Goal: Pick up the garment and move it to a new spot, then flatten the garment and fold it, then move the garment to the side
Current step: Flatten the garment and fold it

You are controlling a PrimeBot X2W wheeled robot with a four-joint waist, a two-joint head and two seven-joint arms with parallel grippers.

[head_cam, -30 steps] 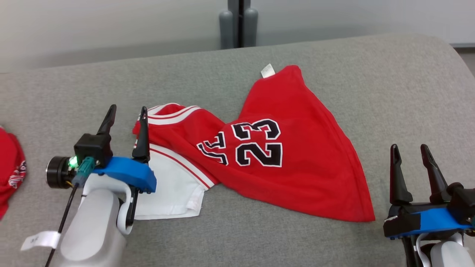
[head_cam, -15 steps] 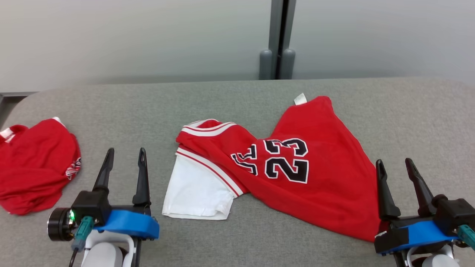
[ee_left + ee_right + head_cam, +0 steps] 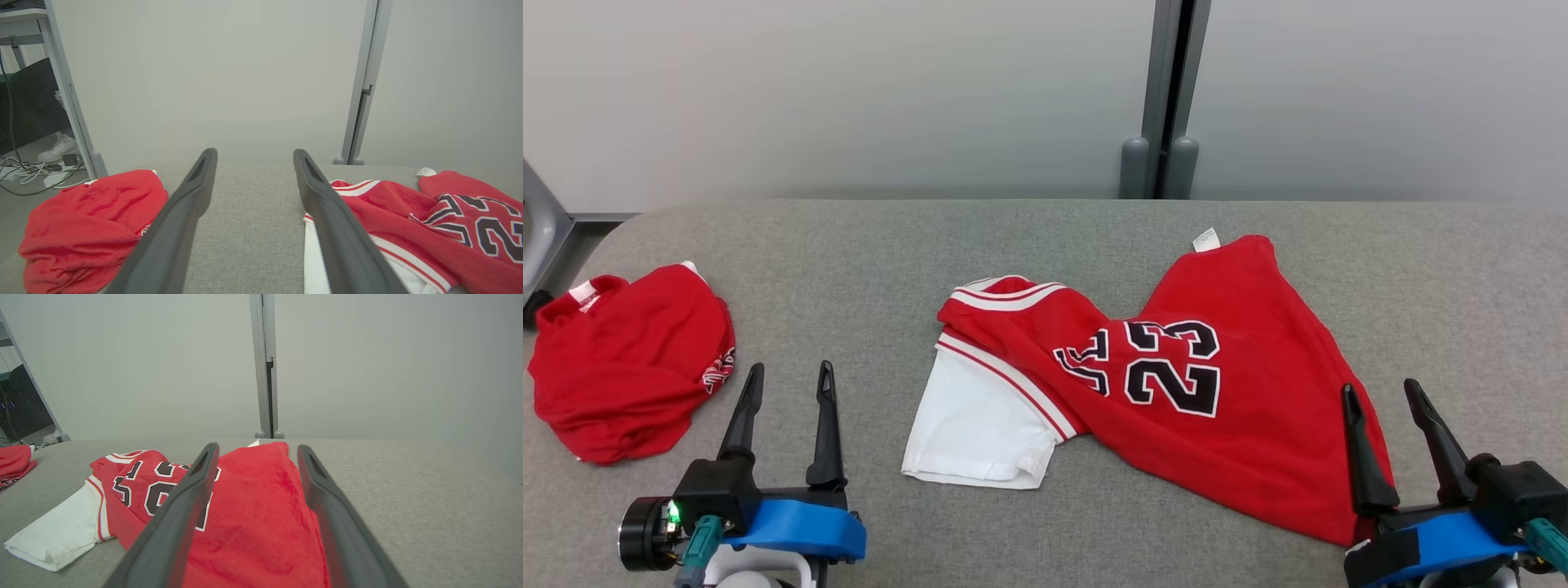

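Garment (image 3: 1176, 392): red knit jersey, white sleeve, black 23, lying twisted mid-way along the grey padded tabletop (image 3: 1045, 237). My right gripper (image 3: 1379, 385) sits at its near corner and my left gripper (image 3: 791, 367) beside the sleeve, both with fingers apart and empty. Risk: pinching a single layer would tighten the twist. A crumpled red cloth (image 3: 629, 359) lies well apart.

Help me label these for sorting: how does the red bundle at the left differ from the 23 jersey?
The jersey lies spread out; the bundle is crumpled in a heap. The jersey shows a black 23 and a white sleeve; the bundle is almost all red. The jersey covers more area than the bundle. Both are red cloth.
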